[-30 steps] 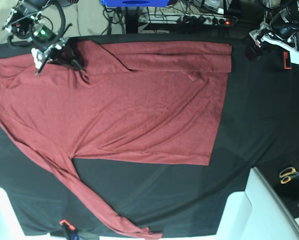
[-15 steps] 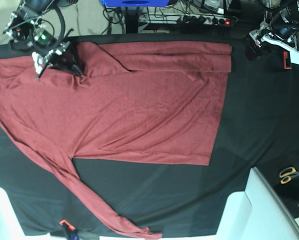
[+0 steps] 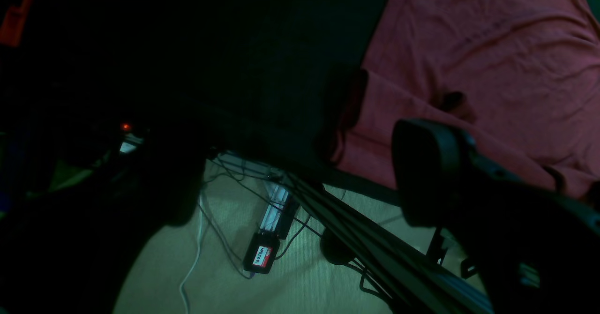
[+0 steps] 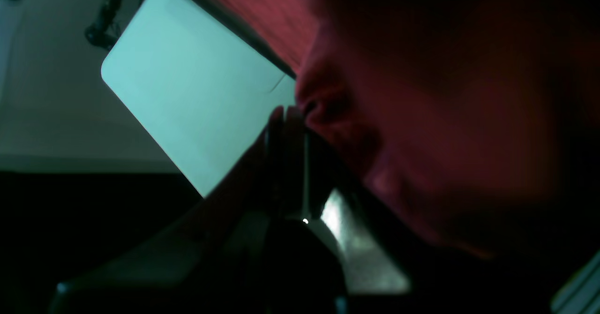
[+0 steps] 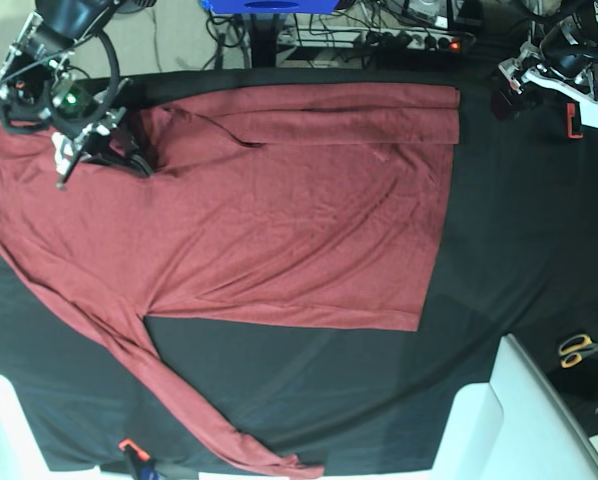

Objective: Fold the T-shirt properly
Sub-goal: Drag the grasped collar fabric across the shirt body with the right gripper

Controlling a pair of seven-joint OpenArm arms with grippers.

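Note:
The maroon T-shirt (image 5: 299,220) lies spread on the black table cloth (image 5: 519,250). Its top edge is folded over in a band, and one long sleeve (image 5: 209,420) trails toward the front edge. My right gripper (image 5: 134,160) is at the shirt's upper left, shut on a bunched fold of the fabric. In the right wrist view its closed fingertips (image 4: 286,117) pinch the red cloth (image 4: 422,131). My left gripper (image 5: 514,90) hovers open above the cloth's back right corner, off the shirt. One finger pad (image 3: 424,164) shows there, with the shirt's corner (image 3: 468,47) beyond it.
Scissors (image 5: 579,348) lie at the right edge. White surfaces (image 5: 499,420) flank the front corners. A small orange-tipped item (image 5: 129,446) sits at the front edge. A power strip (image 5: 419,40) and cables lie behind the table. A red piece (image 5: 574,120) sits by the left arm.
My right gripper has moved left and slightly toward the front, dragging the pinched fold and the folded top band with it. The left arm has not moved.

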